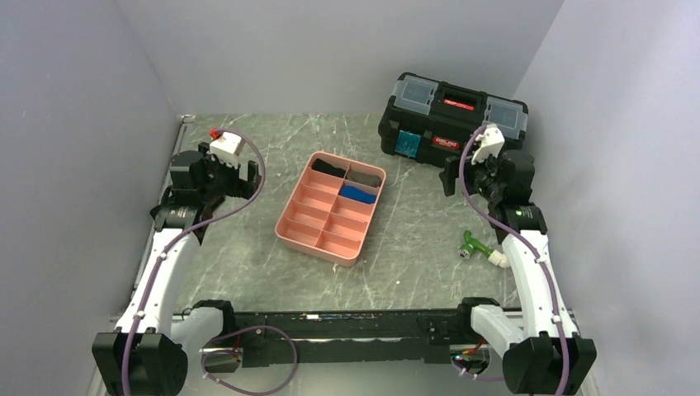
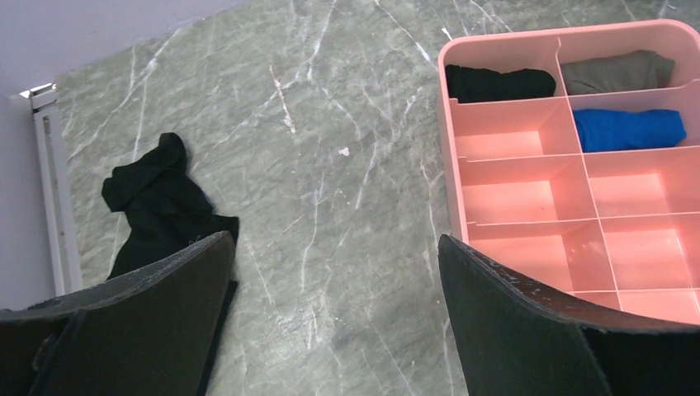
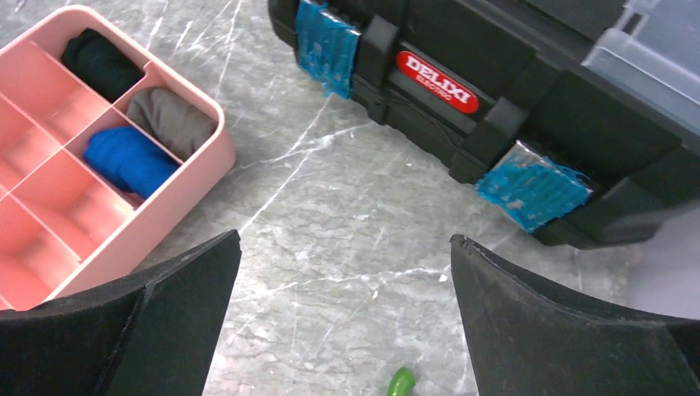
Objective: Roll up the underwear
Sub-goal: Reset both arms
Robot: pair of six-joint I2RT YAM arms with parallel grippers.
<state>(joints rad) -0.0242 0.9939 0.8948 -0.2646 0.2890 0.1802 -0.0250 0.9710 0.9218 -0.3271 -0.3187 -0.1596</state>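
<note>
The underwear [image 1: 357, 193] is a loose black cloth lying on the table, left of the pink tray [image 1: 285, 235]. It also shows in the left wrist view [image 2: 629, 129]. My left gripper [image 2: 334, 272] is open and empty above bare table, left of the tray [image 2: 450, 124]. My right gripper [image 3: 345, 272] is open and empty above bare table between the tray [image 3: 198, 165] and the toolbox. In the top view the left gripper [image 1: 248, 177] and the right gripper [image 1: 450, 177] hover either side of the tray.
A black roll [image 2: 499, 82] and a grey roll [image 2: 619, 72] fill the tray's far compartments. The underwear lies at the table's left, by my left finger. A black toolbox [image 1: 454, 115] stands at the back right. A green-and-white object [image 1: 475, 246] lies near the right arm.
</note>
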